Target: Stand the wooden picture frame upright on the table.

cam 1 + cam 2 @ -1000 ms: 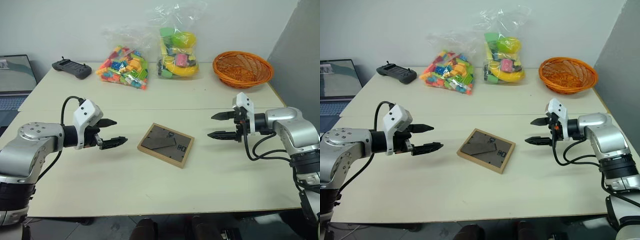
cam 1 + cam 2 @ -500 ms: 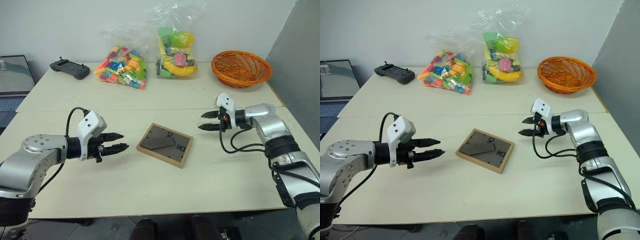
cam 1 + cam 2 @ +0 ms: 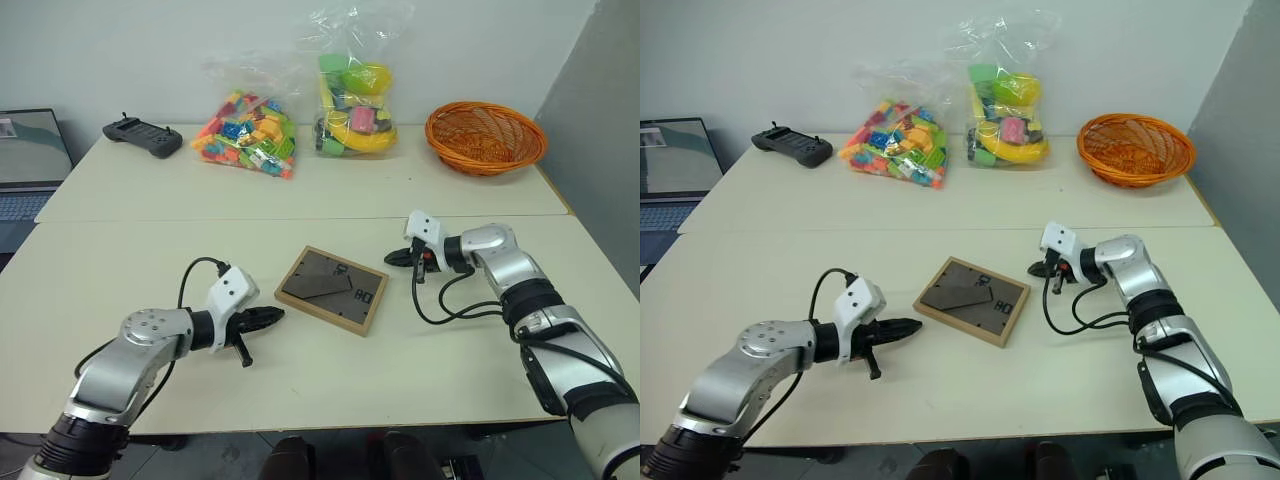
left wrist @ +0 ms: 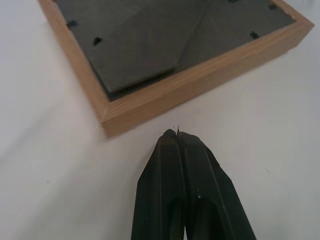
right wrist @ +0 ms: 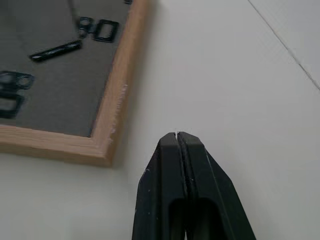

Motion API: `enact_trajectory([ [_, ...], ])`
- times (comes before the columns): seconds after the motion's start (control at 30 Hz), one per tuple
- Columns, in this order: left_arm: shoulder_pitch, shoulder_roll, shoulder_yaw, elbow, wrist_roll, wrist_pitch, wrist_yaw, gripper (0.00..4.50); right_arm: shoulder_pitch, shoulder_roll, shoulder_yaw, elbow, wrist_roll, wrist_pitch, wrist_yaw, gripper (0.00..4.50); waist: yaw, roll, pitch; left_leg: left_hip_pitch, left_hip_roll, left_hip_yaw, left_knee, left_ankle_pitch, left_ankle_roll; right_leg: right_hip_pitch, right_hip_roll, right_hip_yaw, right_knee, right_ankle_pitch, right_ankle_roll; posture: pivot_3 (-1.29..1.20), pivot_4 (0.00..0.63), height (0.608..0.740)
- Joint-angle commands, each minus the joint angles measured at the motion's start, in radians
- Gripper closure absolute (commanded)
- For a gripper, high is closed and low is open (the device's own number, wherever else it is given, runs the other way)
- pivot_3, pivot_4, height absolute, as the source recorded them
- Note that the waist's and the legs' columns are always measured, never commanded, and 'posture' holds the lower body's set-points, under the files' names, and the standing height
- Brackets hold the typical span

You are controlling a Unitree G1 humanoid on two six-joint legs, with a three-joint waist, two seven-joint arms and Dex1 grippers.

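2 grippers flank the wooden picture frame [image 3: 331, 290], which lies back-up on the table [image 3: 300, 380]: the left gripper [image 3: 272, 316] nearer, the right gripper [image 3: 393, 258] beyond, each with fingers pressed together, likely to pry an edge up.

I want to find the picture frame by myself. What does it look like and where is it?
Look at the big cream table, nearer its front edge, between the two black grippers. The wooden picture frame lies flat there, dark back facing up. It is the one flat wooden rectangle.
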Motion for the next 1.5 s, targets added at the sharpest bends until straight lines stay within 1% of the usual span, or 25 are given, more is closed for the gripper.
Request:
enact_trajectory([
  [0.03, -0.078, -0.028, -0.031, 0.110, 0.075, -0.093, 0.013, 4.50, 0.069, -0.014, 0.018, -0.201, 0.028, 0.081, 0.064, 4.44, 0.002, 0.000, 0.000, 0.000, 0.000, 0.000, 0.000, 0.000, 0.000, 0.000, 0.000, 0.000, 0.000, 0.000, 0.000, 0.00, 0.150, 0.740],
  [0.23, -0.218, -0.074, -0.046, 0.286, 0.131, -0.183, -0.003, 4.50, 0.163, -0.034, 0.027, -0.416, 0.046, 0.202, 0.086, 4.44, 0.002, 0.000, 0.000, 0.000, 0.000, -0.001, 0.001, 0.000, 0.000, 0.000, 0.000, -0.001, 0.002, 0.000, 0.000, 0.00, 0.150, 0.740],
  [0.43, -0.277, -0.091, -0.065, 0.365, 0.161, -0.238, -0.043, 4.50, 0.241, -0.050, 0.033, -0.601, 0.105, 0.314, 0.119, 4.44, 0.002, 0.000, 0.000, 0.000, 0.000, -0.001, 0.001, 0.000, 0.000, 0.000, 0.000, -0.001, 0.000, 0.000, 0.000, 0.00, 0.150, 0.740],
  [0.63, -0.319, -0.143, -0.070, 0.425, 0.195, -0.287, -0.029, 4.50, 0.286, -0.039, 0.024, -0.690, 0.158, 0.388, 0.097, 4.44, 0.003, 0.000, 0.000, 0.000, -0.001, -0.001, 0.001, 0.000, 0.000, 0.000, 0.000, -0.001, 0.001, 0.000, 0.000, 0.00, 0.150, 0.740],
  [0.77, -0.335, -0.162, -0.067, 0.439, 0.205, -0.287, -0.040, 4.50, 0.292, -0.050, 0.031, -0.688, 0.155, 0.383, 0.086, 4.44, 0.003, 0.000, 0.000, 0.000, -0.001, -0.001, 0.002, 0.000, 0.000, 0.000, 0.000, -0.001, 0.001, 0.000, 0.000, 0.00, 0.150, 0.740],
  [0.87, -0.330, -0.152, -0.061, 0.434, 0.206, -0.285, -0.054, 4.50, 0.286, -0.056, 0.028, -0.660, 0.148, 0.365, 0.076, 4.44, 0.002, 0.000, 0.000, 0.000, -0.001, -0.002, 0.002, 0.000, 0.000, 0.000, 0.000, -0.001, 0.001, 0.000, 0.000, 0.00, 0.150, 0.740],
  [0.97, -0.306, -0.102, -0.028, 0.435, 0.204, -0.284, -0.068, 4.50, 0.251, -0.063, 0.005, -0.587, 0.125, 0.326, 0.034, 4.44, 0.002, 0.000, 0.000, 0.000, -0.001, -0.001, 0.002, 0.000, 0.000, 0.000, 0.000, -0.001, 0.001, 0.000, 0.000, 0.00, 0.150, 0.740],
  [1.07, -0.258, -0.030, 0.026, 0.400, 0.155, -0.236, -0.116, 4.50, 0.206, -0.073, -0.023, -0.505, 0.099, 0.295, -0.031, 4.44, -0.002, 0.000, 0.000, 0.000, -0.001, -0.001, 0.001, 0.000, 0.000, -0.001, 0.000, -0.001, 0.001, 0.000, 0.000, 0.00, 0.150, 0.740],
  [1.13, -0.230, 0.010, 0.071, 0.364, 0.094, -0.154, -0.161, 4.50, 0.188, -0.081, -0.042, -0.477, 0.101, 0.289, -0.051, 4.44, -0.008, 0.000, 0.000, 0.000, 0.000, -0.001, 0.001, 0.000, 0.000, -0.001, 0.000, -0.001, 0.001, 0.000, 0.000, 0.00, 0.150, 0.740],
  [1.2, -0.220, 0.051, 0.121, 0.311, -0.027, 0.027, -0.233, 4.12, 0.195, -0.096, -0.056, -0.490, 0.117, 0.268, -0.045, 4.50, -0.010, 0.000, 0.000, 0.000, 0.000, -0.002, 0.001, 0.000, 0.000, -0.001, 0.001, -0.001, 0.001, 0.000, 0.000, 0.00, 0.150, 0.740],
  [1.23, -0.224, 0.070, 0.138, 0.288, -0.098, 0.134, -0.273, 4.00, 0.207, -0.103, -0.059, -0.509, 0.125, 0.249, -0.034, 4.50, -0.009, 0.000, 0.000, -0.001, 0.000, -0.002, 0.001, 0.000, 0.000, -0.001, 0.001, -0.001, 0.000, 0.000, 0.000, 0.00, 0.150, 0.740],
  [1.27, -0.238, 0.083, 0.151, 0.279, -0.162, 0.251, -0.300, 3.78, 0.221, -0.114, -0.053, -0.526, 0.121, 0.216, -0.020, 4.50, -0.008, 0.000, 0.000, -0.001, 0.000, -0.002, 0.001, 0.000, 0.000, -0.001, 0.000, -0.002, 0.000, 0.000, 0.000, 0.00, 0.150, 0.740],
  [1.3, -0.248, 0.090, 0.158, 0.274, -0.200, 0.325, -0.311, 3.54, 0.229, -0.120, -0.049, -0.535, 0.117, 0.192, -0.010, 4.50, -0.006, 0.000, 0.000, -0.002, 0.000, -0.002, 0.001, 0.000, 0.000, -0.001, 0.000, -0.002, 0.000, 0.000, 0.000, 0.00, 0.150, 0.740],
  [1.37, -0.300, 0.090, 0.173, 0.304, -0.288, 0.500, -0.326, 3.25, 0.247, -0.141, -0.015, -0.533, 0.072, 0.085, 0.000, 4.50, -0.002, 0.000, 0.000, -0.002, -0.001, -0.002, 0.001, 0.000, 0.000, -0.001, 0.000, -0.002, 0.000, 0.000, 0.000, 0.00, 0.150, 0.740],
  [1.4, -0.322, 0.090, 0.176, 0.319, -0.325, 0.574, -0.333, 3.02, 0.248, -0.140, -0.006, -0.523, 0.058, 0.057, -0.008, 4.50, -0.001, 0.000, 0.000, -0.001, -0.001, -0.002, 0.002, 0.000, 0.000, 0.000, 0.000, -0.002, 0.000, 0.000, 0.000, 0.00, 0.150, 0.740],
  [1.5, -0.364, 0.093, 0.174, 0.347, -0.405, 0.758, -0.343, 2.43, 0.232, -0.119, 0.004, -0.484, 0.037, 0.040, -0.045, 4.50, -0.006, 0.000, 0.000, -0.001, -0.001, -0.002, 0.002, 0.000, 0.000, 0.000, 0.001, -0.002, 0.001, 0.000, 0.001, 0.00, 0.150, 0.740],
])
